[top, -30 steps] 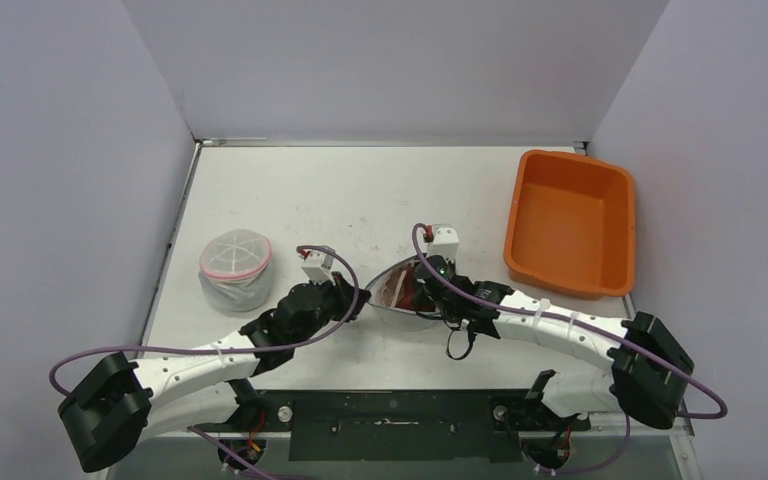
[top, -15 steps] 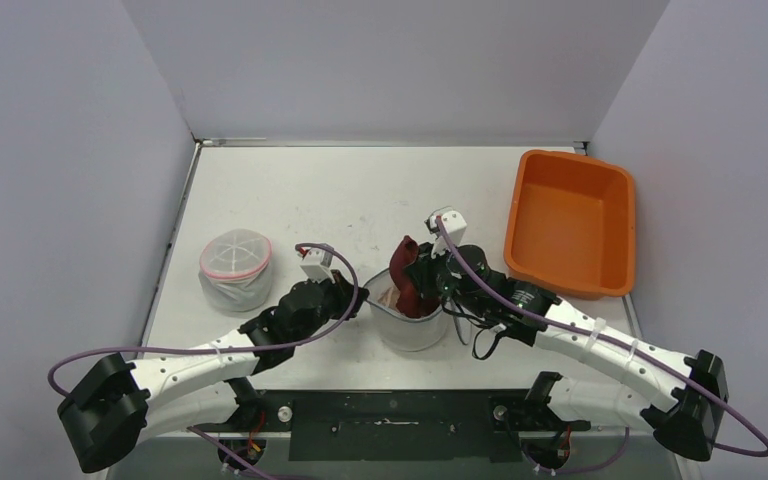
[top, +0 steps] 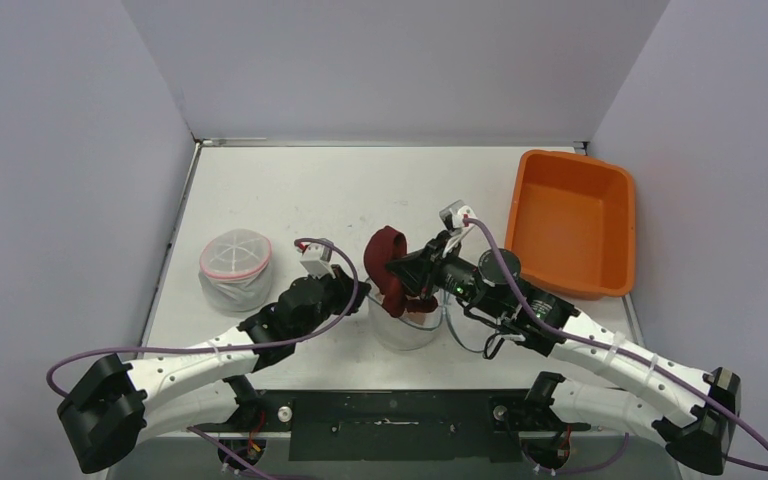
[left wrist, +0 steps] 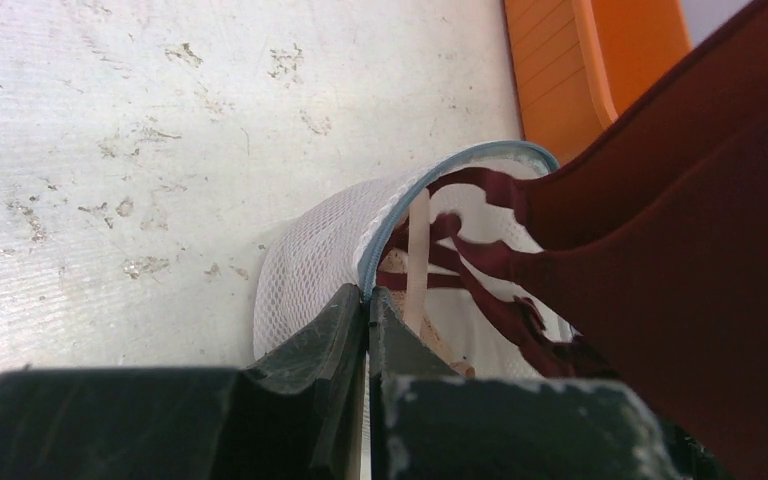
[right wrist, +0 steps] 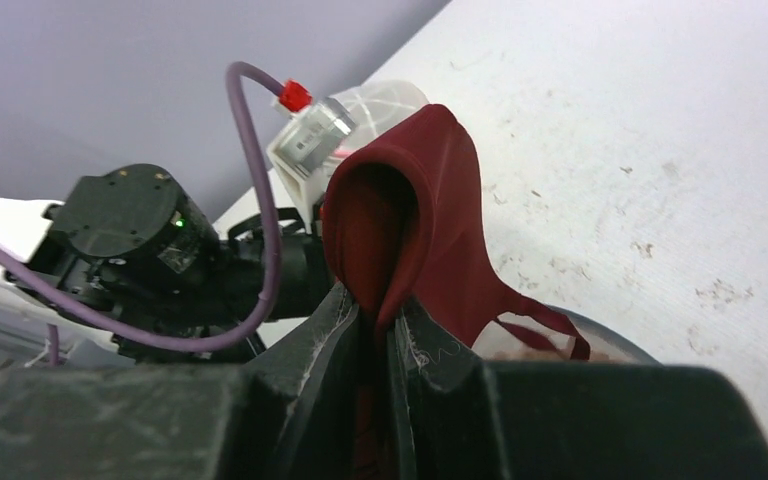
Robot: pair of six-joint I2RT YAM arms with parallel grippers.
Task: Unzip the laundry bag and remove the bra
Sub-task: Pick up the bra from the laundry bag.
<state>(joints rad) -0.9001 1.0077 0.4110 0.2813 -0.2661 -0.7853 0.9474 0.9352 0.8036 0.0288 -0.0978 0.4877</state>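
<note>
Since a second earlier, the bra [top: 385,245] had been drawn up from the mouth of the laundry bag [top: 405,328] by the right gripper [top: 396,268], which had been down inside the opening, and the bag had been pulled from a flattened shape into an upright cup. At the far left of the table [top: 290,190] a second round mesh bag [top: 235,268] with a pink rim was seen standing by itself, well apart from the rest. Next to the right, the left gripper [top: 358,296] was held low at the left side of the laundry bag; in the left wrist view its jaws [left wrist: 368,305] were seen pressed together on the blue-edged rim of the white mesh [left wrist: 310,250], so the opening was kept pinned. The dark red bra [left wrist: 680,230] was seen rising from that opening, with thin straps trailing down inside the bag. In the right wrist view the right gripper's jaws [right wrist: 375,310] were closed on a fold of the bra [right wrist: 430,200], and the cup was draped over and above the fingertips. The garment was thus held above the bag, partly out, with its lower end hanging into the mouth. At the far right, the orange bin [top: 570,220] was seen on the table, apart from both arms.
</note>
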